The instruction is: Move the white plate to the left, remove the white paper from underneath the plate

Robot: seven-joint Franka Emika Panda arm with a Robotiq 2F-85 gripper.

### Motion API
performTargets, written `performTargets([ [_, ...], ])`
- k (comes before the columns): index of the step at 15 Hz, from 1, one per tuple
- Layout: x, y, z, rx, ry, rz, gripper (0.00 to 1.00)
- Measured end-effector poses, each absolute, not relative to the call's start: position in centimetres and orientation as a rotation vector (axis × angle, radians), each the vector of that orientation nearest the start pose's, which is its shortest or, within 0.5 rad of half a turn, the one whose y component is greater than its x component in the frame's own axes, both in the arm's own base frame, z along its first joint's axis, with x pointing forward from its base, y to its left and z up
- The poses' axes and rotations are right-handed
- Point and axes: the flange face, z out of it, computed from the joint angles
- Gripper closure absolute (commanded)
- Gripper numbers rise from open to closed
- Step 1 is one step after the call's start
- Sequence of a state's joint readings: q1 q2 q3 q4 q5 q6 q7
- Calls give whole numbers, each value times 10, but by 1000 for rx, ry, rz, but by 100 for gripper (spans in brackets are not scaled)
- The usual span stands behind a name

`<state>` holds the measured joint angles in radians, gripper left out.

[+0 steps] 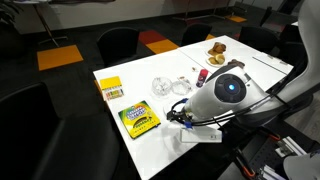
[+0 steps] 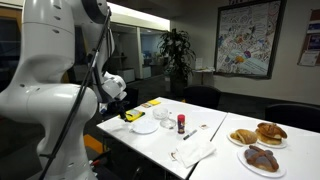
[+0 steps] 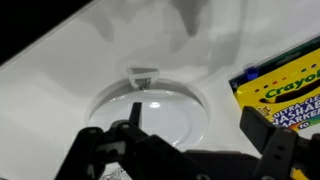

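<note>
The white plate (image 3: 150,112) lies on the white table (image 3: 60,85), seen close up in the wrist view, and shows in an exterior view (image 2: 145,126) next to the crayon box (image 2: 133,116). My gripper (image 3: 200,130) is open and low over the plate's right rim. One finger is above the plate and the other is off it, near the crayon box (image 3: 285,95). It holds nothing. I cannot make out the white paper under the plate against the tabletop. In an exterior view the gripper (image 1: 182,114) and arm hide the plate.
Two clear glass bowls (image 1: 163,87) and a small red bottle (image 2: 181,123) stand beyond the plate. A yellow box (image 1: 110,88) lies at the table's corner. Plates with pastries (image 2: 262,158) sit at the far end. A loose white sheet (image 2: 193,153) lies near the table edge.
</note>
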<state>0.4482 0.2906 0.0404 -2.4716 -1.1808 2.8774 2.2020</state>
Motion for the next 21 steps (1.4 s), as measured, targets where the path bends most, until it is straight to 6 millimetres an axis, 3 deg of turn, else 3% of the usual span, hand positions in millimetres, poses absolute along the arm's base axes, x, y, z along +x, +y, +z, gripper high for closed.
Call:
performTargets([
  [11, 358, 230, 120, -2999, 888, -500, 0],
  [21, 369, 227, 108, -3025, 828, -524, 0],
])
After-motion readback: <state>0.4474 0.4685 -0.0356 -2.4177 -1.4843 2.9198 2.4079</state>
